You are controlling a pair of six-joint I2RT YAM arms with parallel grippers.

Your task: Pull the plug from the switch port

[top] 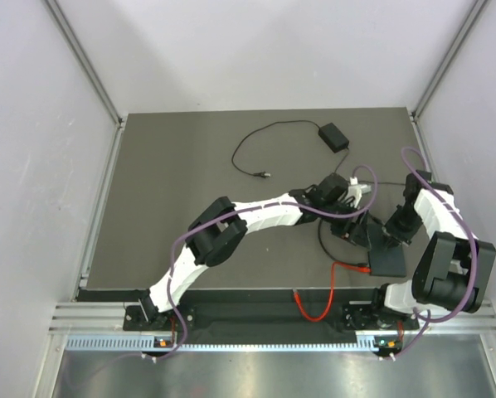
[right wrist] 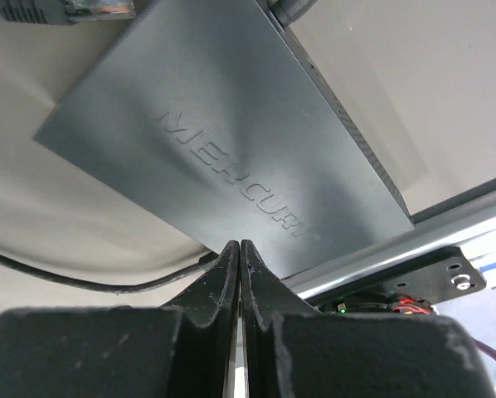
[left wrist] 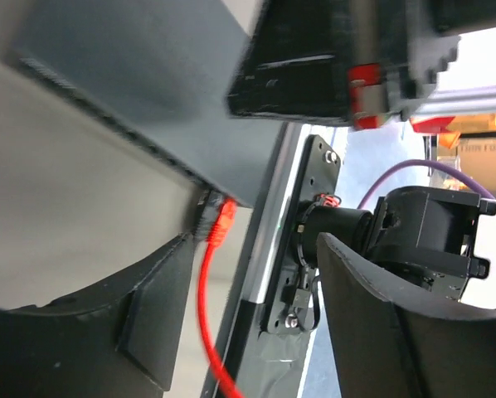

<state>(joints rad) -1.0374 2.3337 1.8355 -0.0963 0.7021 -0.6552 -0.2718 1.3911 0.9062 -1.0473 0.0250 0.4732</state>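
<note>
**Plug sits in the box edge; left fingers apart, right fingers together**

In the top view the flat black box (top: 391,262) lies on the table (top: 190,207) at the lower right of the frame, near the base of my right arm. Both my arms bend toward it. The red cable (top: 314,311) runs from the near edge of the table up to the left side of the box.

In the left wrist view the box fills the upper left of the frame. The red plug (left wrist: 221,224) sits in its edge, a little left of the centre, and the cable hangs down from it to the bottom of the frame. The port itself is hidden behind the plug. My left gripper (left wrist: 256,240) is spread wide, with one finger at the lower left and one at the lower right. The plug is in the gap near the left finger, but the fingers do not touch it.

In the right wrist view the top face of the box, with raised letters, goes from the upper left to the right of the frame. My right gripper (right wrist: 240,246) has its fingers pressed together, with nothing between them. The tips meet the lower edge of the box, but I cannot tell if they press on it. A thin black cord (right wrist: 65,278) crosses the lower left.

A small power brick (top: 333,135) lies well apart, at the upper middle of the top view.
</note>
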